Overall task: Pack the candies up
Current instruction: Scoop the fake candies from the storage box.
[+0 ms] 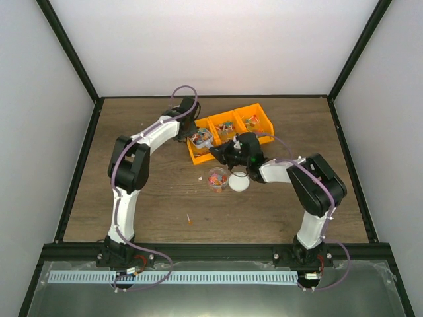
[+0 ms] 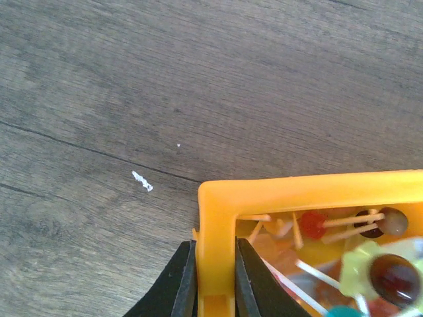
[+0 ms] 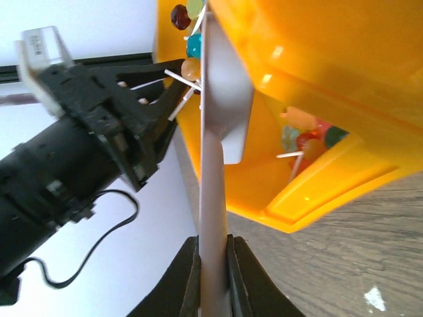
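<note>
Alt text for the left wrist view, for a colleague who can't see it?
The left pincer grips the wall of the orange bin near a corner, one dark finger on each side. Inside the bin lie candies on white sticks, red and dark among them. Wooden table fills the rest, with a small white scrap on it.

no legible text; white tag (image 3: 43, 43) on left arm (image 3: 73, 165), print blurred.

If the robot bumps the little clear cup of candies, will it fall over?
It might: the clear cup stands free on the table, small and filled with candies, so maybe top-heavy. It looks like light plastic on smooth wood, so a nudge would likely slide it first.
</note>
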`<act>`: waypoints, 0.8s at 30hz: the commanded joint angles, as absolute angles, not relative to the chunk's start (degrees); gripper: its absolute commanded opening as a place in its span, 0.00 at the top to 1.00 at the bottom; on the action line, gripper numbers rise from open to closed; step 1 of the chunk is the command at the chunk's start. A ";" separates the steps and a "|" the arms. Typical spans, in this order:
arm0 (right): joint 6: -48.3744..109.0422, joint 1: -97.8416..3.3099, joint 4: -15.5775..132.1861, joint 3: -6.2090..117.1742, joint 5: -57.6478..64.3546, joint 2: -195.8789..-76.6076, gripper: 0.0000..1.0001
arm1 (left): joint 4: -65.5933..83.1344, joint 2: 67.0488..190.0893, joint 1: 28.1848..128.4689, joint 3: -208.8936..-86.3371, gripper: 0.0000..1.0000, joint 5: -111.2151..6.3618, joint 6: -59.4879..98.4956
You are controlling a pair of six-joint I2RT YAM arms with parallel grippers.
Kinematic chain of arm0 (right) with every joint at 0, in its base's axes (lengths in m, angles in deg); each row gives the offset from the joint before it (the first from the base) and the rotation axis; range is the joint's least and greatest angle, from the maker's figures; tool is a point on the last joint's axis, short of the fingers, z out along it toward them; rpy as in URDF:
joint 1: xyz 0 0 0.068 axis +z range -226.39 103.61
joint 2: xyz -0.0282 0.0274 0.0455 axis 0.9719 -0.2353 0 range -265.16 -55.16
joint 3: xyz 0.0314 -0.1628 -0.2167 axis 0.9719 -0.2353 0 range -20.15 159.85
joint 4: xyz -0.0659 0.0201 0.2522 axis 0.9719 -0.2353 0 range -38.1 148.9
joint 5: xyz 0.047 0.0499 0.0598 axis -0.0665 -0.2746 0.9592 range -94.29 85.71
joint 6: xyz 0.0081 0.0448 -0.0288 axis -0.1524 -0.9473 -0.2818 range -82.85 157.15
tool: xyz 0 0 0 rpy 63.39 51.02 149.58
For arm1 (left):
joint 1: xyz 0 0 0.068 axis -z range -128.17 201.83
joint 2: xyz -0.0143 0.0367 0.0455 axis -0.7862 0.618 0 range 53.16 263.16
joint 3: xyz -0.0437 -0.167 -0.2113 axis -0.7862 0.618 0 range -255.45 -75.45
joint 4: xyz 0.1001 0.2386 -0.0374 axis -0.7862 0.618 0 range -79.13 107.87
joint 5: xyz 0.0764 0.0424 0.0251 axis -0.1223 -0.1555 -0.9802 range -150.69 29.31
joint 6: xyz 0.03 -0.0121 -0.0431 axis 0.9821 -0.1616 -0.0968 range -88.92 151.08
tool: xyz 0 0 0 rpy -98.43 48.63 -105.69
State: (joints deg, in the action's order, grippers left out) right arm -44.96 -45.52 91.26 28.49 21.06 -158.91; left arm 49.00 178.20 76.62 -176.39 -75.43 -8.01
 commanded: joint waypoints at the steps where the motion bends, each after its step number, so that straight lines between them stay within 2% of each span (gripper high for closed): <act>1: -43.23 -46.08 93.68 28.57 21.81 -154.91 0.99 | 51.16 180.65 76.70 -178.44 0.96 -73.21 -6.89; 14: -42.42 -46.22 91.00 23.14 21.30 -150.26 0.99 | 51.66 179.83 75.48 -179.51 0.96 -72.05 -6.14; 24: -40.09 -46.47 83.44 20.97 20.61 -143.89 0.99 | 52.16 179.55 74.29 -179.51 0.94 -71.80 -6.19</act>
State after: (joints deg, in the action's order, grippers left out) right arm -41.94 -45.91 85.69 22.61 21.34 -147.43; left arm 50.62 179.11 75.40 -178.43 -73.57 -5.82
